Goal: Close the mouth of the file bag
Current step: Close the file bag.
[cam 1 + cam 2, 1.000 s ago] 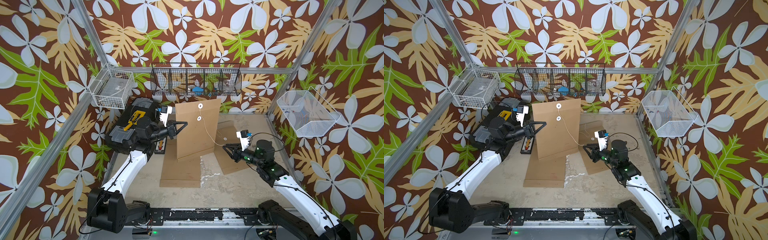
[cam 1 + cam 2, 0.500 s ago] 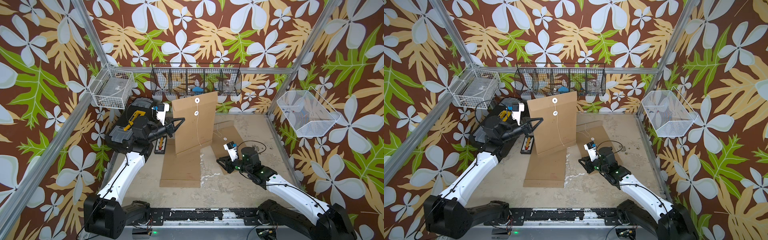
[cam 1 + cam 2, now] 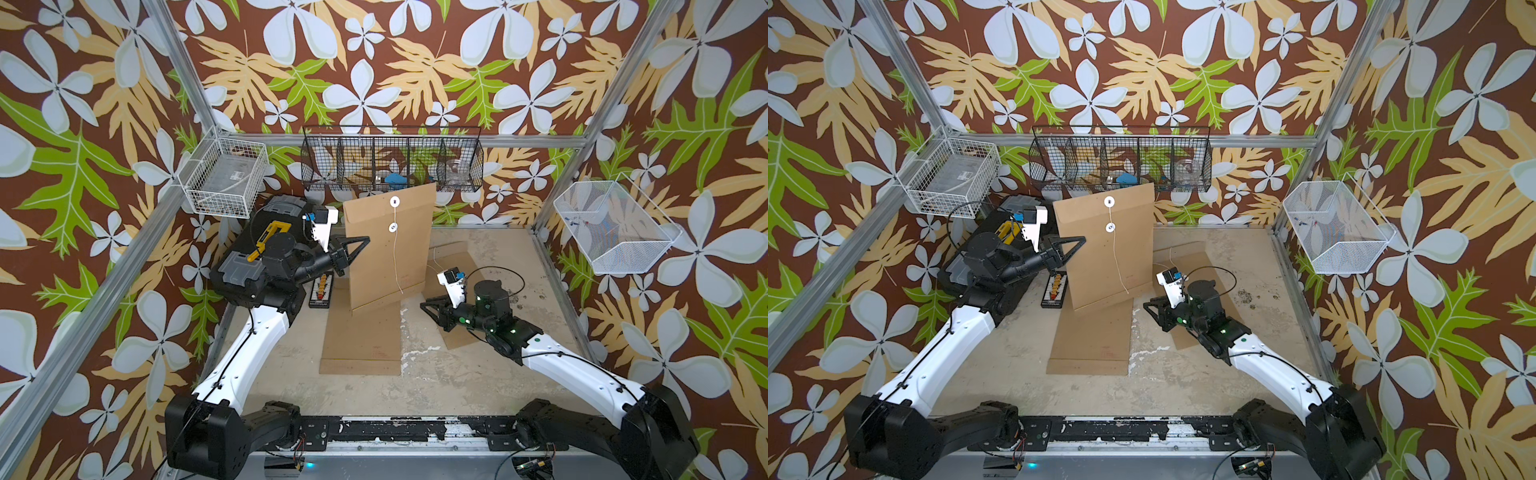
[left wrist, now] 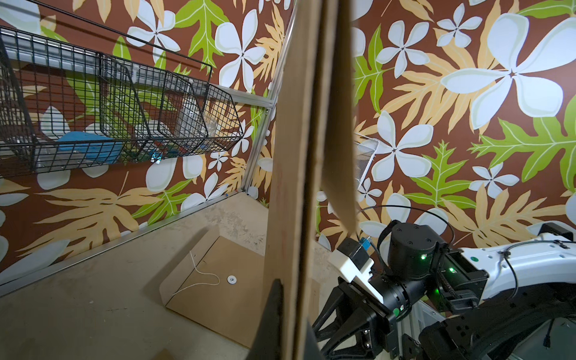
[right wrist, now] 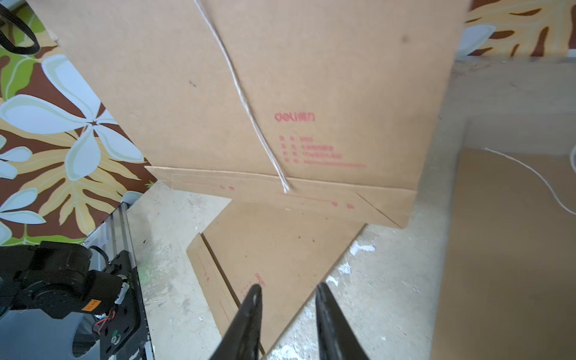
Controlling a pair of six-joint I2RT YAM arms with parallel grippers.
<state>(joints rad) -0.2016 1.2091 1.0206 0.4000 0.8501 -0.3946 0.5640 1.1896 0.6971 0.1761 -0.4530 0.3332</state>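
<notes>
Hovering low, right gripper point(image 3: 427, 308) has jaws slightly spread, empty, just short of the raised kraft file bag point(image 3: 374, 257); farther back, left gripper point(image 3: 356, 246) pinches its side edge, bag upright, string point(image 3: 397, 266) dangling.
</notes>
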